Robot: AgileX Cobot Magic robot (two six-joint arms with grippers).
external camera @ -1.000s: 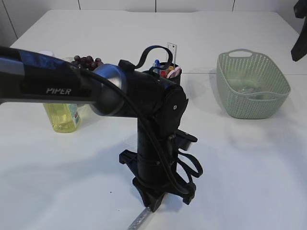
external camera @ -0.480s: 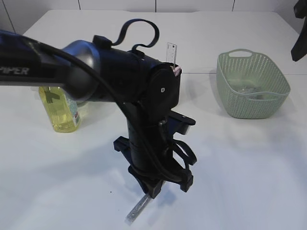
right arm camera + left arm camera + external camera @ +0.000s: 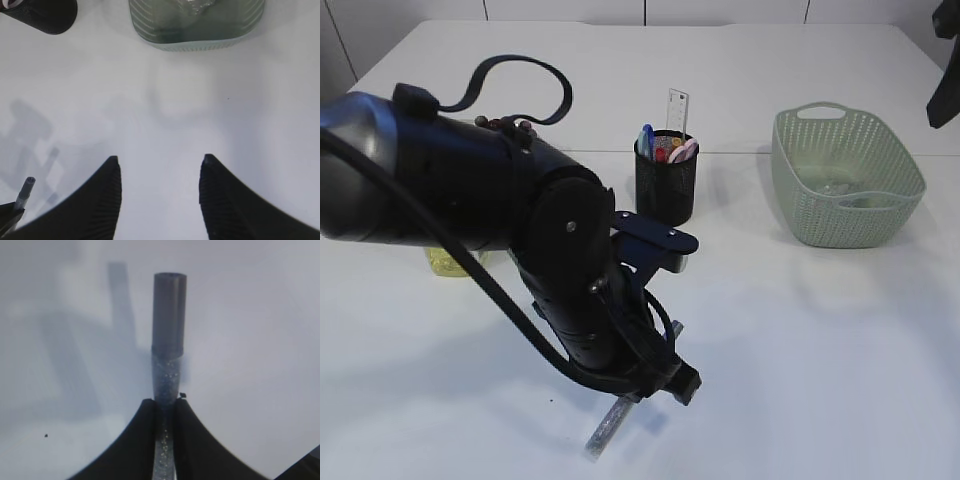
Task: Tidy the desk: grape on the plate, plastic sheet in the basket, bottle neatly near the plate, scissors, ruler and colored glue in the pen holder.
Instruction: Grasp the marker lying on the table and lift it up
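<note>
Glittery glue tube [image 3: 167, 365] pinched in left hand [image 3: 165, 412] (off table)

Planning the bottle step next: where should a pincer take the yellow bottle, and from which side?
Grip the yellow bottle around its body, coming from the front. It looks upright, but the left arm hides most of it, and the grapes sit behind.

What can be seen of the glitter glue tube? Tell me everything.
The glitter glue tube is a slim stick: a clear body full of silvery sparkles, ending in a plain grey cylindrical cap. The left gripper is shut on its body, both fingers pressing its sides, cap pointing away from the wrist. In the exterior view it pokes out slantwise below the gripper, over the white table.
</note>
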